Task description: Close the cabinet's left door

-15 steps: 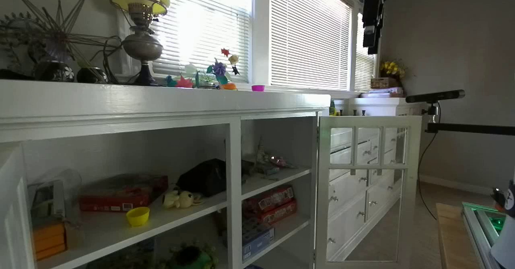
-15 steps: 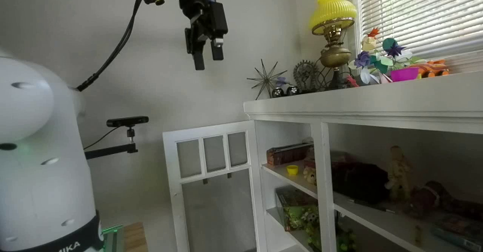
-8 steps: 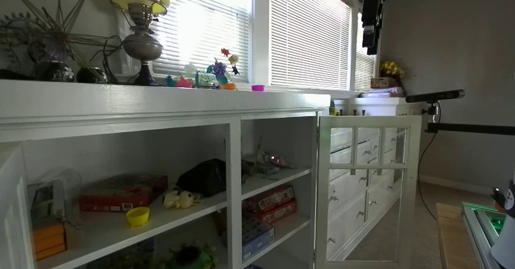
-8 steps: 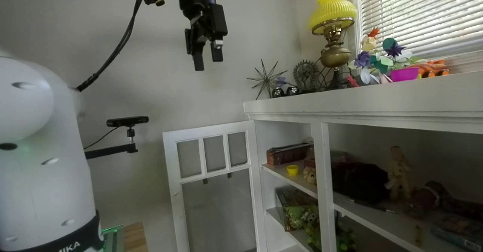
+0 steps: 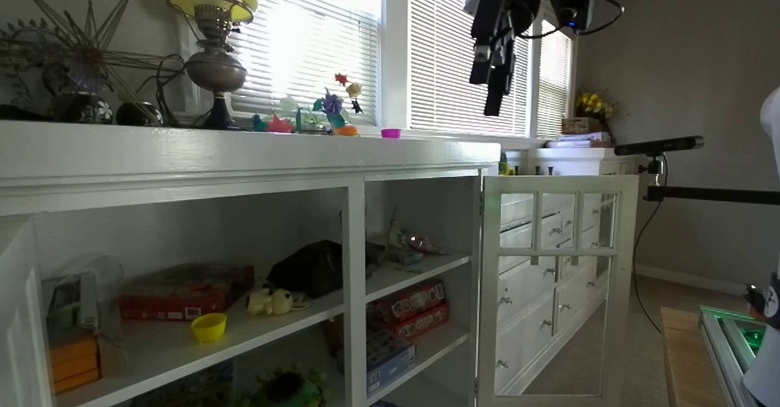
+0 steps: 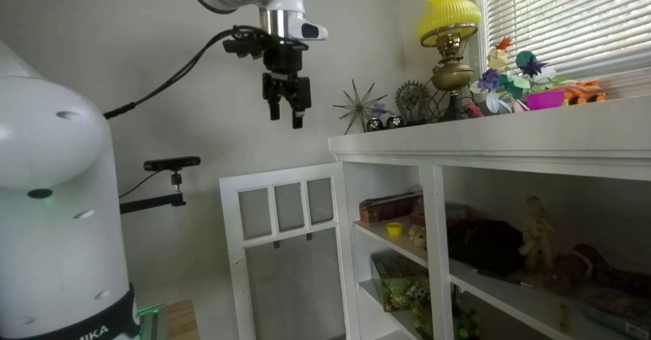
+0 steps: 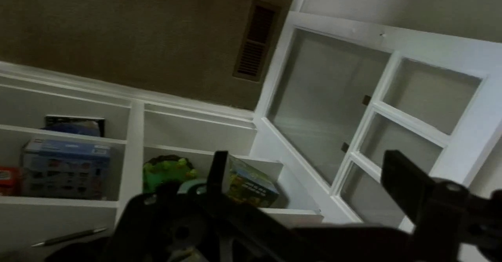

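The left door [image 6: 291, 234] stands swung wide, jutting from the end of the white cabinet [image 6: 483, 149], three small panes in a row over one large one. Right beside it, on the upper shelf [image 6: 382, 240], I spot a yellow cup [image 6: 394, 229] near a reddish box [image 6: 389, 208] and a pale soft toy [image 6: 418, 235]; on the shelf below [image 6: 375, 297], a printed box [image 6: 392, 286] sits beside green foliage [image 6: 421, 307]. Past the front post [image 6: 438, 248] are a dark bag [image 6: 485, 246] and a pale figure [image 6: 536, 238]. In the wrist view a blue box [image 7: 74, 170] shows, its label too small for me to read. The pincer [image 6: 286, 117] hangs in the air, higher than that door and apart from it, its jaws spread. Up on the counter [image 6: 600, 118] stand a magenta bowl [image 6: 545, 100], bright flowers [image 6: 520, 82] and a yellow-shaded lamp [image 6: 449, 50]. In an exterior view the right door [image 5: 557, 251] is open too, near stacked red boxes [image 5: 420, 300] whose white lettering I can't make out. On the black band [image 6: 123, 313] of the robot arm [image 6: 56, 248] I read "MIKA"
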Tool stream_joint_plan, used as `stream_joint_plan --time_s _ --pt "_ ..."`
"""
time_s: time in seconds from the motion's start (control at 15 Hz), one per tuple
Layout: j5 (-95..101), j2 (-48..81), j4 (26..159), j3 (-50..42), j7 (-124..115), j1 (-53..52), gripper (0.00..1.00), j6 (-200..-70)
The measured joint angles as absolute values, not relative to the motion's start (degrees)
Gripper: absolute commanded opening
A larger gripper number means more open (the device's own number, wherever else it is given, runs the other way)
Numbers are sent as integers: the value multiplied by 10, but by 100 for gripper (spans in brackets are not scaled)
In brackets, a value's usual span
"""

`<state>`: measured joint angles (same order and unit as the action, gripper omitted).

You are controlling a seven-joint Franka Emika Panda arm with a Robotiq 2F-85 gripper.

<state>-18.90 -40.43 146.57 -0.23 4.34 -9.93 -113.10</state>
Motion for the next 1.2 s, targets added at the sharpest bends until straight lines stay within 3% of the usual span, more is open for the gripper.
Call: stream_joint_plan --time_s 0.6,1.2 --pt "-377 -222 1418 83 53 -211 100 -1258" --pt "-345 38 1261 208 -25 -222 100 -1387"
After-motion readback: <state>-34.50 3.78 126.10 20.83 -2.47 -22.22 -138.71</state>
